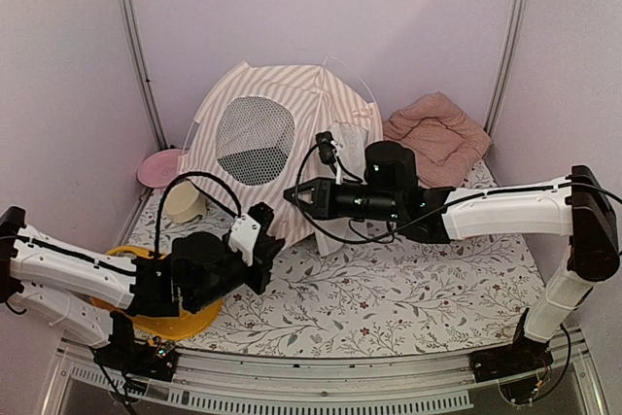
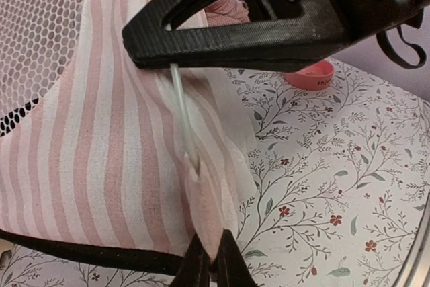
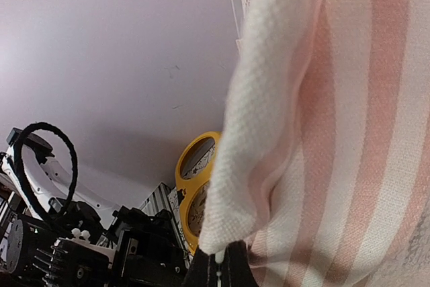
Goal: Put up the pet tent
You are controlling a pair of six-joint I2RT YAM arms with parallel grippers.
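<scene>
My left jaws, nearest, are pressed together on the lower seam of the pet tent (image 2: 101, 152), where a thin pole enters its sleeve. My right jaws, just above, pinch a fold of the same striped wall. The surface (image 1: 418, 279) lies open rightward. The cushion (image 1: 437, 128) sits behind. The overhead and left wrist views show the mesh window.

No readable text, label, brand or number in any view.
</scene>
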